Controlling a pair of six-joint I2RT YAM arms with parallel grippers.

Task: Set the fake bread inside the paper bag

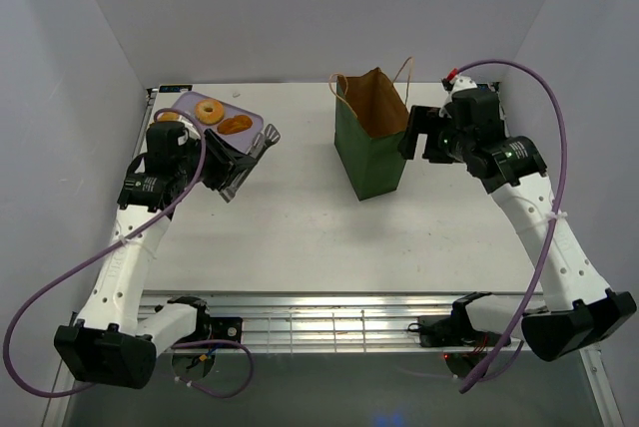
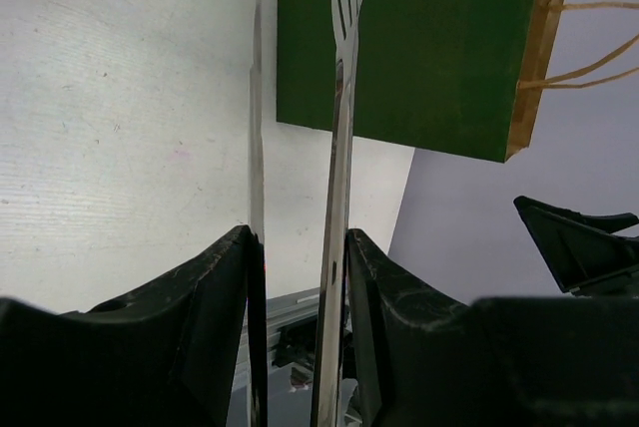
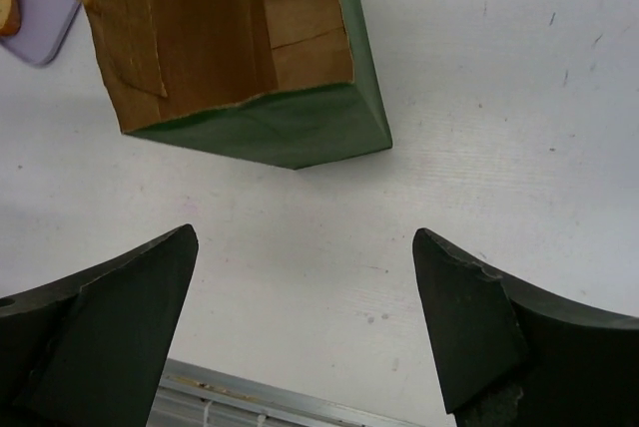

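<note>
Gripping slim metal tongs (image 1: 258, 151), the left gripper (image 2: 300, 247) hangs near the lilac tray (image 1: 188, 101); the right gripper (image 3: 305, 247) stands open beside the dark-green paper bag (image 1: 371, 160).

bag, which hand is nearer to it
Right. The right hand sits just right of the bag; the left hand, gripping tongs, is far off by the tray.

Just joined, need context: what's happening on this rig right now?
The left gripper grips metal tongs beside the lilac tray, where the fake bread lies. The right gripper hangs open beside the upright paper bag. No bread shows in the part of the bag's inside that is visible.
</note>
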